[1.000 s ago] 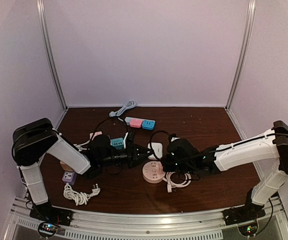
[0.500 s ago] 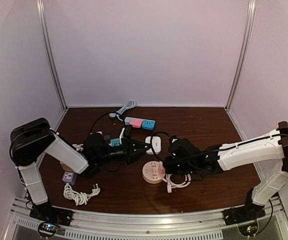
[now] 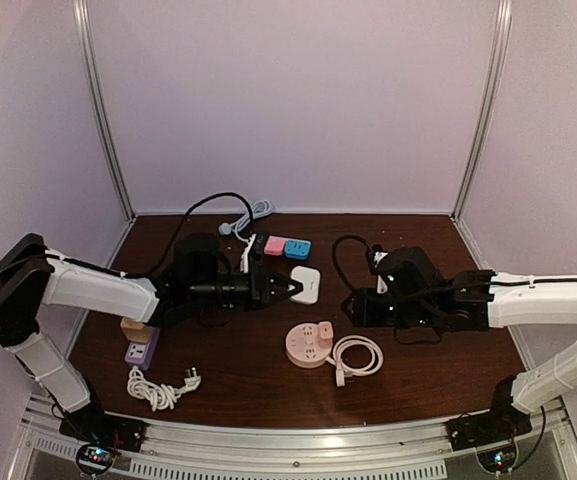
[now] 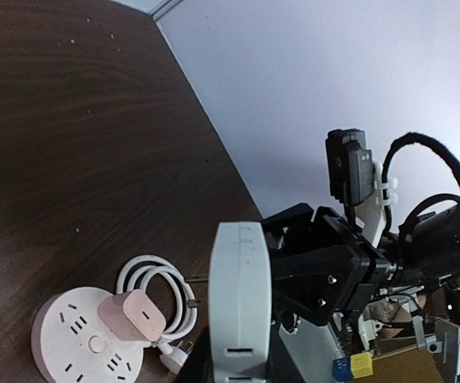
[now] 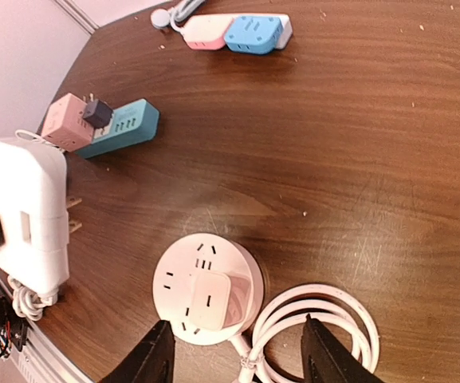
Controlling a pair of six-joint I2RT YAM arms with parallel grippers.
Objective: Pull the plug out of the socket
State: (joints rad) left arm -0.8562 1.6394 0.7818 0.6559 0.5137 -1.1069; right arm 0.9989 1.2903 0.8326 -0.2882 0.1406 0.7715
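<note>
My left gripper (image 3: 280, 287) is shut on a white plug (image 3: 305, 283), holding it in the air with its prongs bare; in the left wrist view the plug (image 4: 240, 303) fills the space between the jaws. The round pink socket (image 3: 308, 345) lies on the table below it, apart from the plug, with a small pink charger (image 5: 211, 299) still seated in it. My right gripper (image 5: 241, 351) hangs open above the socket (image 5: 170, 275), touching nothing. In the top view this gripper (image 3: 354, 306) is to the right of the socket.
A coiled white cable (image 3: 358, 355) lies right of the socket. A pink and blue power strip (image 3: 283, 246) sits at the back. A teal strip (image 5: 122, 128) with a pink cube (image 5: 66, 120) lies to the left. A purple socket (image 3: 138, 352) and a cable bundle (image 3: 158, 388) are at the near left.
The left gripper has carried the white plug up and back, away from the round socket. The right gripper has drawn back to the right, risen and opened.
</note>
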